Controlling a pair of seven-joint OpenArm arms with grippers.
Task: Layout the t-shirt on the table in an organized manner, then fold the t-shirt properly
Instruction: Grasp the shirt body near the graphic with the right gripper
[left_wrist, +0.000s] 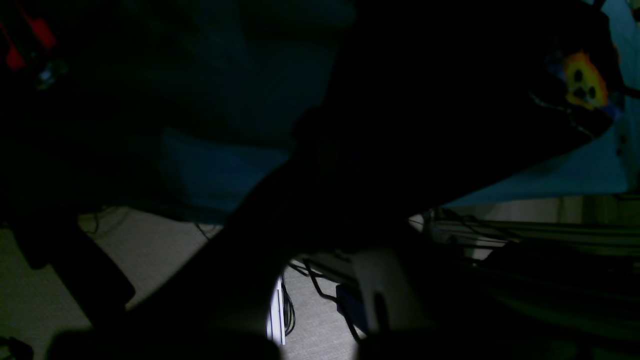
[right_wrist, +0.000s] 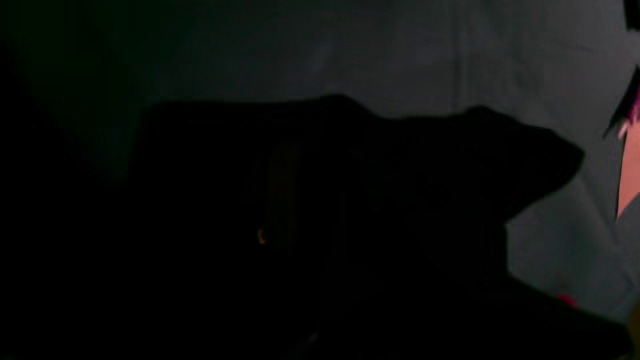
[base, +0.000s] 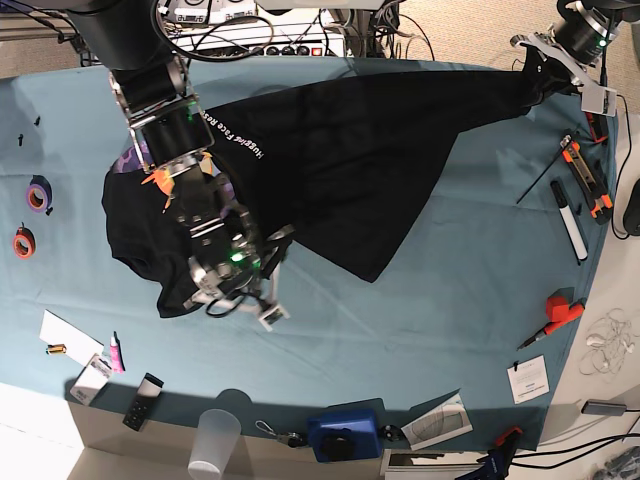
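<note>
The black t-shirt (base: 350, 150) lies across the back half of the teal table (base: 450, 300), pulled out in a long point toward the far right corner. There my left gripper (base: 530, 82) is shut on the end of the cloth. In the left wrist view the dark t-shirt (left_wrist: 450, 100) runs off beyond the table edge, with its orange and yellow print (left_wrist: 582, 82) showing. My right gripper (base: 265, 285) sits over the shirt's bunched front-left part, its white fingertips apart. Dark cloth (right_wrist: 350, 200) fills the right wrist view, so I cannot see whether any cloth lies between them.
Purple tape (base: 38, 195) and orange tape (base: 24, 241) lie at the left edge. An orange-black cutter (base: 585, 175), a white marker (base: 572, 220) and a red tool (base: 560, 312) line the right side. A clear cup (base: 215, 435) and a blue box (base: 345, 435) stand at the front edge.
</note>
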